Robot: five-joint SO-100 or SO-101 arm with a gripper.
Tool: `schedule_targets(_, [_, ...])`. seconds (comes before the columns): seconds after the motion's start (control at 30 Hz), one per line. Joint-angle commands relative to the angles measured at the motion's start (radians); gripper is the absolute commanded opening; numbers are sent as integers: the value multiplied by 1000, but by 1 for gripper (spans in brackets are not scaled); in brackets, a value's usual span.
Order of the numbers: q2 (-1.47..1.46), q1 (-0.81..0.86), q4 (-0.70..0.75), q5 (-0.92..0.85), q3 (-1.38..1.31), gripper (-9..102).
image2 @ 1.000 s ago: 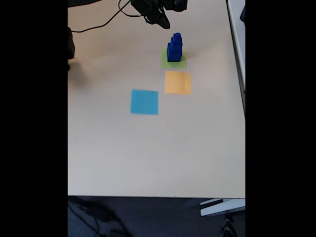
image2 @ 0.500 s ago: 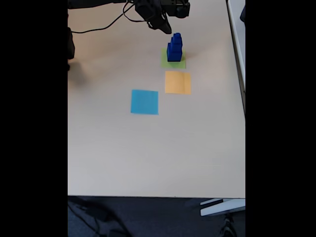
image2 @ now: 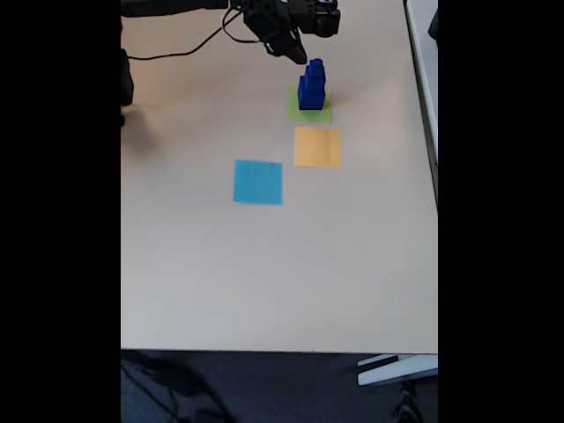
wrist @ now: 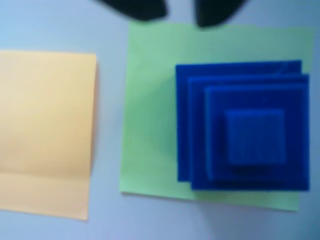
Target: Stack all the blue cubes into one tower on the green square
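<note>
Wrist view: tower [wrist: 245, 127] of four blue cubes stands complete on green square [wrist: 150, 110], near table's far edge. Gripper [wrist: 180, 12] above, fingers apart, empty. Task looks done.

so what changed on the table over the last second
Only the black arm moved: its gripper shifted slightly down in the fixed view, ending just up-left of the top of the stepped dark blue cube tower. Nothing was gripped or let go. The tower, pale green paper square, orange square and light blue square stayed put.
</note>
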Motion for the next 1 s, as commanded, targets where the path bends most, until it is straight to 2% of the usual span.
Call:
schedule_targets(0.0, [5, 8, -23, -8, -12, 0])
schedule_targets(0.97, [-51, 3, -91, -25, -14, 0])
